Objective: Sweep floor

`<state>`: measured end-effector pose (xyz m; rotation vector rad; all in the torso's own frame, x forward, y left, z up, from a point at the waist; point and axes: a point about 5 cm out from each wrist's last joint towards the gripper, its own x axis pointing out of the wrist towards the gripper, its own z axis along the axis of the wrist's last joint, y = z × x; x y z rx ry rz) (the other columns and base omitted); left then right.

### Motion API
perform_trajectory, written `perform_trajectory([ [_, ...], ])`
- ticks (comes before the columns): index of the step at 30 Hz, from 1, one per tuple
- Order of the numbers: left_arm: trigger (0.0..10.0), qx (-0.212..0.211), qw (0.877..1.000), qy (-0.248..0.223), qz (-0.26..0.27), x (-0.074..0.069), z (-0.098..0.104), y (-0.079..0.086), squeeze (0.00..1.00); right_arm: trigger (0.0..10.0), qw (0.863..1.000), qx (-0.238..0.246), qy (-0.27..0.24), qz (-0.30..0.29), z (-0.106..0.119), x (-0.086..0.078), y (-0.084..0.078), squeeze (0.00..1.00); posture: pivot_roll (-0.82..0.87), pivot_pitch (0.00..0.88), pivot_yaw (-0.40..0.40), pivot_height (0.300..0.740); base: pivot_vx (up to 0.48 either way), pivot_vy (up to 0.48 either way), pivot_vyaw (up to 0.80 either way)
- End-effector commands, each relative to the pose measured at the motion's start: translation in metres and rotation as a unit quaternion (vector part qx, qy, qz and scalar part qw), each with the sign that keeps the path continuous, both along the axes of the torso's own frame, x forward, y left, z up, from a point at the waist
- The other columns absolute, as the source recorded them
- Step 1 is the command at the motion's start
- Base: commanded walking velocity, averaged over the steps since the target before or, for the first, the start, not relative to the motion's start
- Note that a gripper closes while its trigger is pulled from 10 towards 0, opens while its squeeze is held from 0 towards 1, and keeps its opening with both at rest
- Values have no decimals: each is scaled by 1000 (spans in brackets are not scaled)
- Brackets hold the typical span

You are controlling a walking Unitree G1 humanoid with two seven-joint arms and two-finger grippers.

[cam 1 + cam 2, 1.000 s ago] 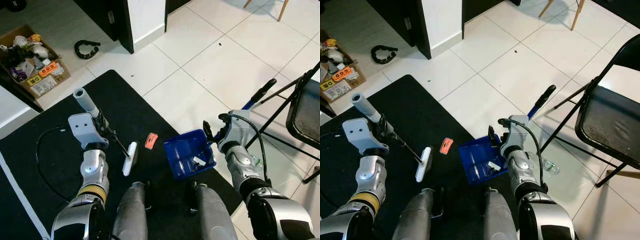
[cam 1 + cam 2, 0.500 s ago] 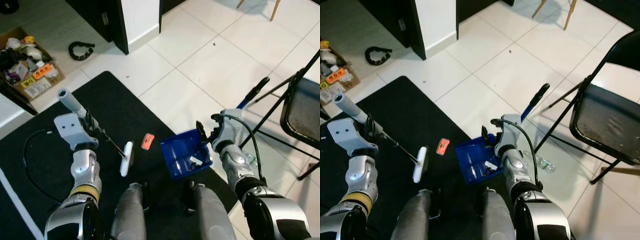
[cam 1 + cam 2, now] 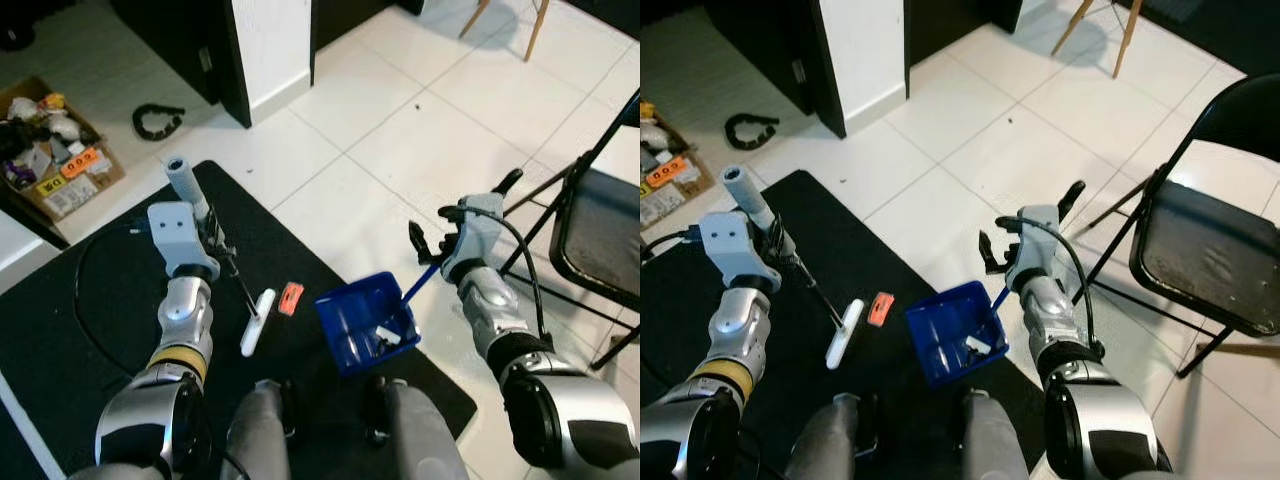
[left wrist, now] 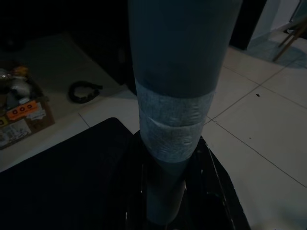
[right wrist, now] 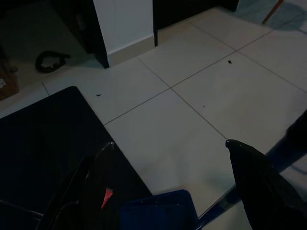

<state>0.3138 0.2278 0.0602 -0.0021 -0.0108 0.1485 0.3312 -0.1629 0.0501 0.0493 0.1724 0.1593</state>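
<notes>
In the lower middle of the head view, on the black mat (image 3: 90, 330), an orange scrap (image 3: 290, 298) lies between the white brush head (image 3: 257, 321) and the blue dustpan (image 3: 366, 322), so one short push should carry it in. The left pincer (image 3: 208, 232) is clamped on the brush's grey taped grip (image 4: 175, 96). The right pincer (image 3: 432, 245) is open and empty by the dustpan's long handle (image 3: 460, 235), the hard plastic tray resting on the floor, white bits inside. Glossy white tiles (image 3: 400, 130) lie beyond.
</notes>
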Motion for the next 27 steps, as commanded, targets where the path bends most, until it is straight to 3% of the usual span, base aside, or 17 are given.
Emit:
perform_trajectory([
  [1, 10000, -9, 1000, 16, 12, -2, -5, 2, 0, 10000, 1000, 3, 25, -3, -10, -6, 0, 0, 23, 0, -62, 740, 0, 0, 0],
  [5, 10000, -8, 1000, 21, 16, -5, -8, 3, 0, 10000, 999, -3, 31, -3, -13, -7, 3, 0, 41, 0, -75, 740, 0, 0, 0],
  [8, 10000, -7, 999, 27, 20, -7, -11, 4, 0, 10000, 999, 20, 45, -12, -17, -9, 4, 0, 43, 0, -91, 740, 0, 0, 0],
  [15, 10000, 2, 999, 41, 18, -7, -13, 4, 0, 10000, 998, 27, 47, -31, -19, -11, 1, 0, 40, 0, -70, 740, 0, 0, 0],
  [19, 10000, 0, 997, 73, -22, -9, -23, -6, 0, 10000, 997, 30, 45, -56, -21, -15, -6, 0, 24, 0, -46, 740, 0, 0, 0],
  [27, 10000, -20, 997, 71, -15, -13, -28, -11, 0, 10000, 997, 25, 48, -51, -22, -15, -6, 0, 4, 0, -27, 740, 0, 0, 0],
])
